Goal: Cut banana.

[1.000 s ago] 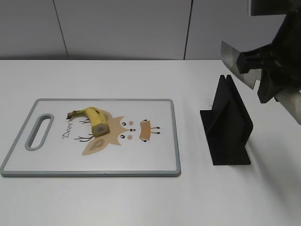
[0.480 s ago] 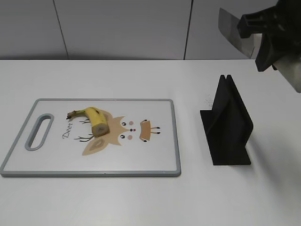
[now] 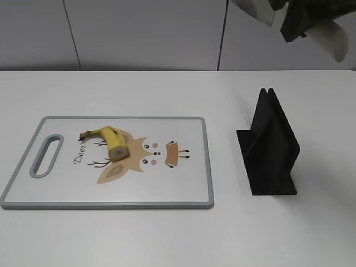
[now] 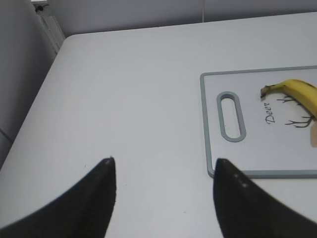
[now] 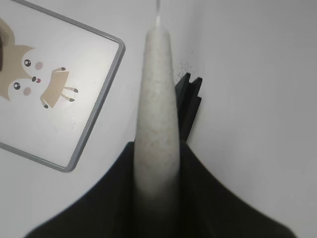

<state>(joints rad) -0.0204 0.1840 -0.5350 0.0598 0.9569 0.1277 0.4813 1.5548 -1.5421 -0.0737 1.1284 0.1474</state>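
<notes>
A short banana [image 3: 111, 142] with a cut end lies on the left part of the white deer-print cutting board [image 3: 167, 189]. My right gripper [image 3: 300, 19] is high at the top right, above the black knife holder [image 3: 270, 147]. It is shut on a knife whose blade [image 3: 256, 10] points left. In the right wrist view the pale knife handle [image 5: 157, 99] sits clamped between the jaws [image 5: 157, 148]. My left gripper [image 4: 164, 166] is open and empty over bare table, left of the board [image 4: 213, 124] and banana [image 4: 299, 91]. It is out of the exterior view.
The knife holder stands upright on the table to the right of the board and shows in the right wrist view [image 5: 190, 99]. The board has a grey rim and a handle slot [image 3: 47, 156] at its left end. A grey wall runs behind the table.
My right gripper has risen with the knife from beside the holder's top to the upper edge of the view, moving slightly left. Banana, board and holder have not moved.
</notes>
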